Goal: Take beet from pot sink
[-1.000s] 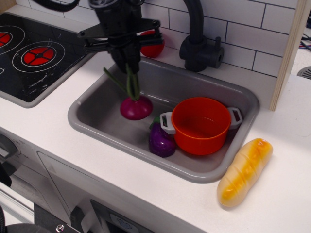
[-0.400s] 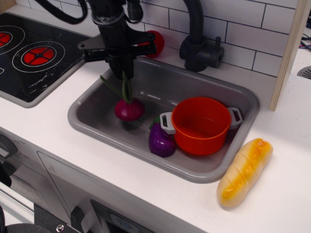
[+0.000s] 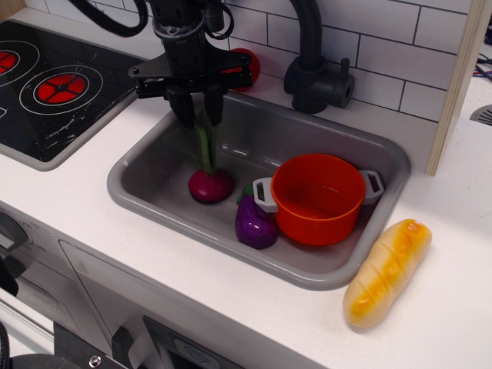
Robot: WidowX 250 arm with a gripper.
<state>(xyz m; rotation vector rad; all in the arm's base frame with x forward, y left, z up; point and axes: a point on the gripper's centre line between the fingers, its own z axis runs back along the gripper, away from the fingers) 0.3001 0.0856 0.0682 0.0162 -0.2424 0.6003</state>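
The magenta beet (image 3: 211, 185) stands on the floor of the grey sink (image 3: 361, 154), left of the pot, with its green stalks pointing up. My gripper (image 3: 200, 115) hangs right above it. Its two black fingers stand apart on either side of the stalk tops and do not pinch them. The orange-red pot (image 3: 317, 197) with grey-white handles sits in the right half of the sink and shows nothing inside.
A purple eggplant (image 3: 255, 221) lies against the pot's left handle. A red ball (image 3: 240, 68) sits on the counter behind my gripper. The black faucet (image 3: 315, 69) rises at the back. A toy bread loaf (image 3: 387, 269) lies right of the sink, a stove (image 3: 54, 84) to the left.
The beet hung from my shut fingers just above the sink floor. Now it rests on the floor a little to the right, and the fingers have parted around the stalks.
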